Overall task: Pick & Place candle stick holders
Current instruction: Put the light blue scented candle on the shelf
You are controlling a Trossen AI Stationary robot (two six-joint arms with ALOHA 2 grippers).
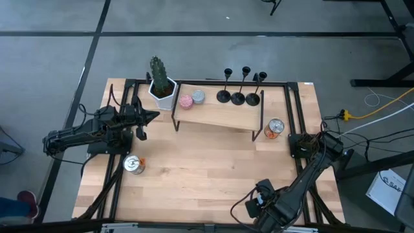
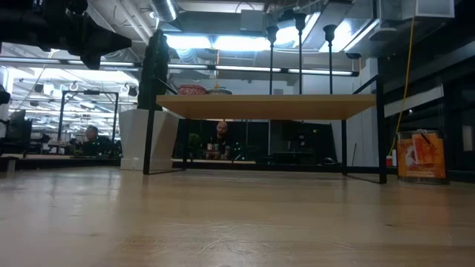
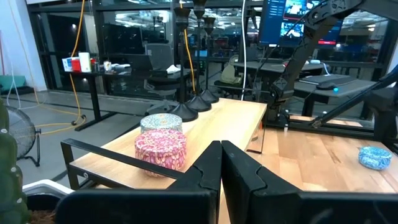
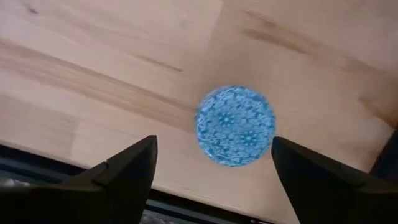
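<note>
The big wooden table [image 1: 213, 162] has a small shelf [image 1: 220, 115] near its far edge. The left gripper [image 1: 154, 116] waits by the table's left edge, fingers together. The right gripper [image 4: 211, 163] hangs at the near edge, fingers wide apart above a blue tin [image 4: 236, 126]. Three candle stick holders [image 1: 237, 97] stand together at the shelf's far right corner.

Shelf [image 1: 220, 116]: three candle stick holders [image 1: 238, 97] crowd its far right end, bases touching; pink tin [image 1: 185, 101] and grey tin [image 1: 198, 96] sit left. Shelf middle bare. Potted cactus [image 1: 161, 84] flanks left; one can blocks right.
</note>
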